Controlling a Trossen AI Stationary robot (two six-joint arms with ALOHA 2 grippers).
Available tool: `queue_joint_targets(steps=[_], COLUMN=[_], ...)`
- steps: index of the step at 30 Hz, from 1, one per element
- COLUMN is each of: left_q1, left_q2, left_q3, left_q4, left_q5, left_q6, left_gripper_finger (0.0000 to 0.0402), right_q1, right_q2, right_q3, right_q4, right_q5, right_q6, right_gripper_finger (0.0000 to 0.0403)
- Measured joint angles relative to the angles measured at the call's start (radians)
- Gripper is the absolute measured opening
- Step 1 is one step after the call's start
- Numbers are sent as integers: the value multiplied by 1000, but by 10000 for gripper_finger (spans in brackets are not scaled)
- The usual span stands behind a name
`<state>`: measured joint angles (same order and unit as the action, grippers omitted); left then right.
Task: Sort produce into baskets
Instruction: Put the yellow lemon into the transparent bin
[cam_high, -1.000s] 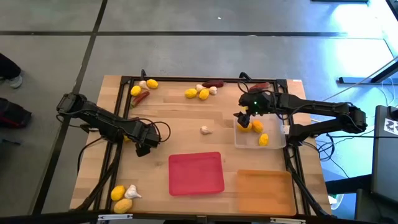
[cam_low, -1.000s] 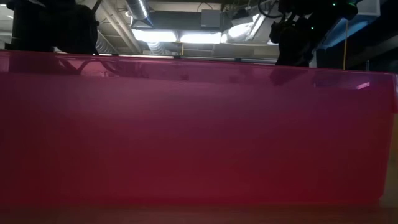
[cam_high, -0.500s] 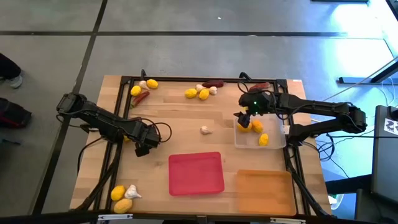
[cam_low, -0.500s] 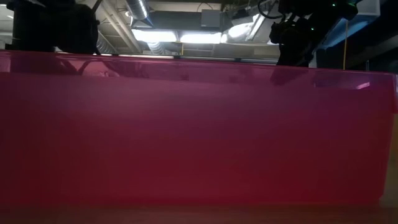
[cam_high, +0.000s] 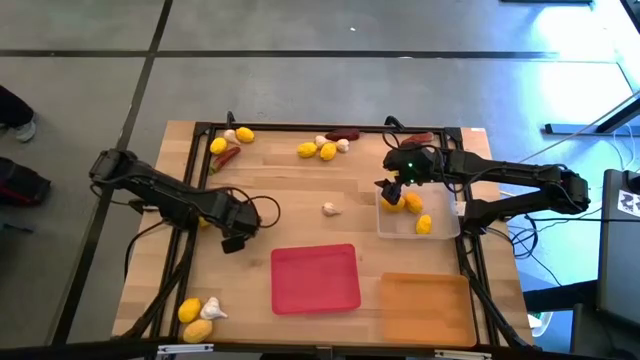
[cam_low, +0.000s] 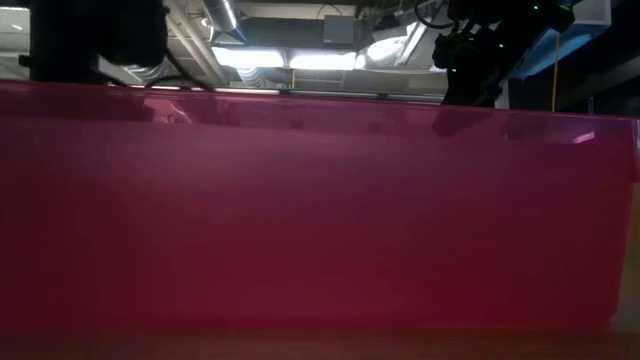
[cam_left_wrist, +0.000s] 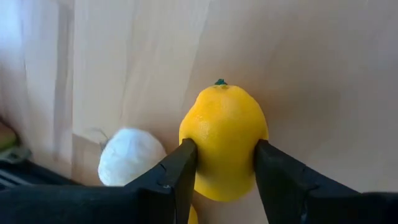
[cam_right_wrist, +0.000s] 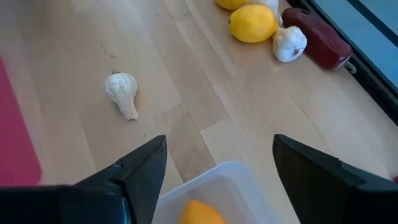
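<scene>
Yellow lemon (cam_left_wrist: 222, 143) with green stem tip; white garlic bulb (cam_left_wrist: 130, 157) at nine o'clock; pale striped wood table (cam_left_wrist: 311, 74); red tray (cam_high: 315, 278).

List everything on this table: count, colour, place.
red tray: one, front middle, empty.
clear tray: one, right side.
orange tray: one, front right corner.
loose lemons: ten, yellow; four along the back edge, two at the front left corner, three in the clear tray, one under the left arm.
held lemon: one, yellow, between the left gripper's fingers.
garlic: six, whitish; three at the back edge, one mid-table, one front left, one under the left arm.
chillies: three, red, back edge.
table: one, pale wood.
left gripper: dark, closed on the held lemon, left of the red tray.
right gripper: dark, open, over the clear tray's back left corner.
</scene>
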<state>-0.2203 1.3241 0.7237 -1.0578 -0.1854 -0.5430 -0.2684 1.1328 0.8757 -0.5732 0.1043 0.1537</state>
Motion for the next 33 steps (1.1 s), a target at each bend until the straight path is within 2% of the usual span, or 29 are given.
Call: queue_joint_targets(steps=[6, 11, 21, 28, 33], left_q1=[-2, -2, -2, 21, 48], left_q2=[-55, -124, -209, -209, -185], left_q3=[37, 41, 43, 35, 34], left_q4=[33, 140, 572, 835, 962], left_q5=[-14, -28, -102, -120, -119], left_q6=[22, 53, 263, 413, 492], left_gripper_finger=[141, 142, 142, 142, 143], right_q1=[0, 1, 1, 1, 2], right_q2=[0, 0, 0, 0, 0], right_q3=[0, 0, 0, 0, 0], right_q4=[0, 0, 109, 272, 414], right_q5=[-39, -71, -135, -242, -344], right_q6=[24, 25, 21, 21, 21], right_gripper_finger=[286, 286, 286, 286, 286])
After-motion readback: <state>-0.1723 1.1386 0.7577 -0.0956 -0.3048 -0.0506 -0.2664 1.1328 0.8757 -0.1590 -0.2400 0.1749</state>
